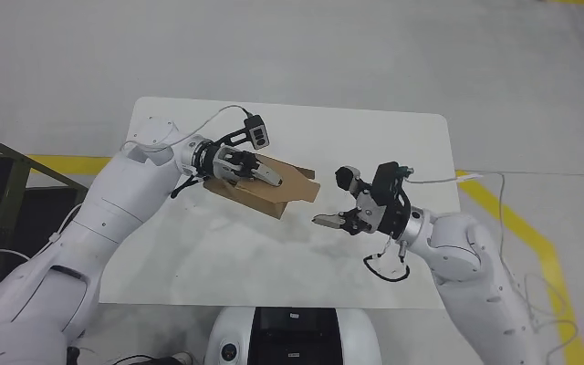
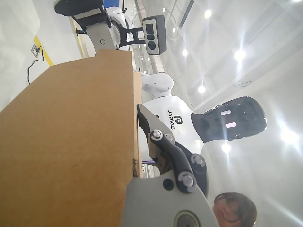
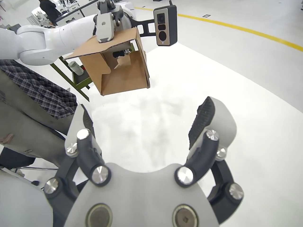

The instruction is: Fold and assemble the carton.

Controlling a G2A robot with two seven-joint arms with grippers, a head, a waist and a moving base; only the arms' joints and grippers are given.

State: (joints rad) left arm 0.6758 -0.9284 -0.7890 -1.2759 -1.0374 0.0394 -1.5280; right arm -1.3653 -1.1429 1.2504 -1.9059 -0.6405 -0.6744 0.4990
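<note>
Carton (image 1: 297, 192) of brown cardboard is pinched in my left gripper (image 1: 272, 179) at mid frame, and my right gripper (image 1: 333, 199) hangs near it, fingers spread wide, holding nothing.

The carton (image 2: 71, 131) runs off the left wrist view's edge at two sides. Behind the carton's wall, one finger of the left gripper (image 1: 272, 179) is hidden there.

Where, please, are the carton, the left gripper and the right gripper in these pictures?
carton (image 3: 123, 81), right wrist view, on its inner lower wall.
left gripper (image 1: 271, 177), top view, at its fingertips on the carton.
right gripper (image 3: 145, 109), right wrist view, midway between its open fingertips.
</note>
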